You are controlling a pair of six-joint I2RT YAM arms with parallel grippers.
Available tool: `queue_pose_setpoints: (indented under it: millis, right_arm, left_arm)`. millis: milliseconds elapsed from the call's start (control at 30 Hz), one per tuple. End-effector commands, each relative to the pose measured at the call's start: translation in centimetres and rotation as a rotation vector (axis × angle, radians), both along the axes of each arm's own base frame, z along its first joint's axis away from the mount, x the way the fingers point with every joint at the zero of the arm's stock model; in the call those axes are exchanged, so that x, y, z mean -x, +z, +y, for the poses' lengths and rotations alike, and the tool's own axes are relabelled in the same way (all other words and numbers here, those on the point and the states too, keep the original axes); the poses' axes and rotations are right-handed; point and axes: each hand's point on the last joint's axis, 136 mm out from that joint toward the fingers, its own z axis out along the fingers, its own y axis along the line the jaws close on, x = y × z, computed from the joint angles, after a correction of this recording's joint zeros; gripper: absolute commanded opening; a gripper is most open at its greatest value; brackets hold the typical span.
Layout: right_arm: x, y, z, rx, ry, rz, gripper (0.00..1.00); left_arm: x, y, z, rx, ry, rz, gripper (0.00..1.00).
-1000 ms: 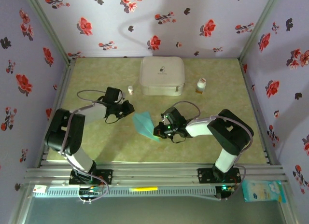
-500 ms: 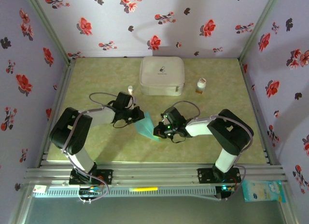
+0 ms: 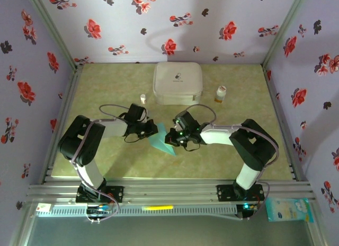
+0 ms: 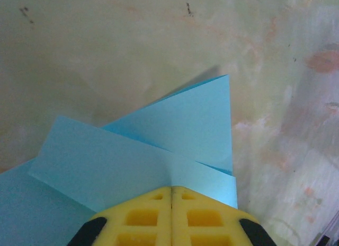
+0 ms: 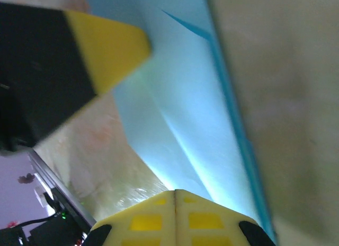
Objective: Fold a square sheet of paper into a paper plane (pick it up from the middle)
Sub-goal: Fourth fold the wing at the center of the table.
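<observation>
Folded blue paper (image 3: 160,139) lies flat in the middle of the table (image 3: 238,161), and its pointed end faces near and right. The left gripper (image 3: 154,131) is closed. Its yellow fingertips (image 4: 145,217) sit on the paper's far left edge, right at a folded flap. The right gripper (image 3: 169,138) is closed too, and its fingertips (image 5: 206,222) are just above the paper's right edge. I cannot tell if the left one pinches the paper or just presses on it.

The white case (image 3: 177,82) at the far side has a small dark mark on its lid, too small to read. The label on the brown bottle (image 3: 221,93) is too small to read as well.

A second ago the left gripper was off to the left of the paper; now it is on it. The right gripper has slid a bit farther away.

Bare table lies open on the near side and on both sides of the paper. The case is well apart from it.
</observation>
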Motion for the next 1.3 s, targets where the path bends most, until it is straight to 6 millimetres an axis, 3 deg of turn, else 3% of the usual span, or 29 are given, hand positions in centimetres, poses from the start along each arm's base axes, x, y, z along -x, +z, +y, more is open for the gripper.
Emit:
queue_pose_setpoints:
  millis: [0,200,333,433,533,767,867,1033,1267]
  right_arm:
    - [-0.9,0.0,1.2,0.011,0.006,-0.013,0.06]
    - [-1.0,-2.4,1.9,0.038,0.016,0.029,0.06]
    - [0.2,-4.1,0.5,0.067,0.005,0.061,0.07]
    - [1.7,-3.6,-0.4,0.059,0.01,0.075,0.08]
    - [3.0,-3.0,-2.4,0.088,-0.002,0.055,0.08]
    - [7.2,-4.4,-7.6,0.184,-0.009,0.102,0.09]
    - [7.6,-3.0,-8.5,0.18,-0.035,0.081,0.11]
    - [6.0,0.9,-9.4,0.165,-0.122,-0.028,0.19]
    - [5.7,1.8,-7.7,0.08,-0.171,0.044,0.32]
  left_arm:
    - [1.7,-2.3,1.2,-0.063,-0.015,0.058,0.06]
    - [1.6,-2.3,1.2,-0.061,-0.012,0.057,0.06]
    - [1.7,-2.5,1.3,-0.063,-0.012,0.06,0.05]
    - [1.8,-2.6,1.4,-0.067,-0.008,0.064,0.05]
    - [1.8,-2.7,1.7,-0.073,0.001,0.067,0.06]
    - [1.8,-2.4,1.8,-0.065,0.01,0.068,0.05]
    - [1.9,-1.9,1.9,-0.058,0.018,0.061,0.06]
    - [2.0,-1.6,1.9,-0.043,0.036,0.068,0.06]
    - [2.0,-1.2,1.5,-0.015,0.056,0.091,0.06]
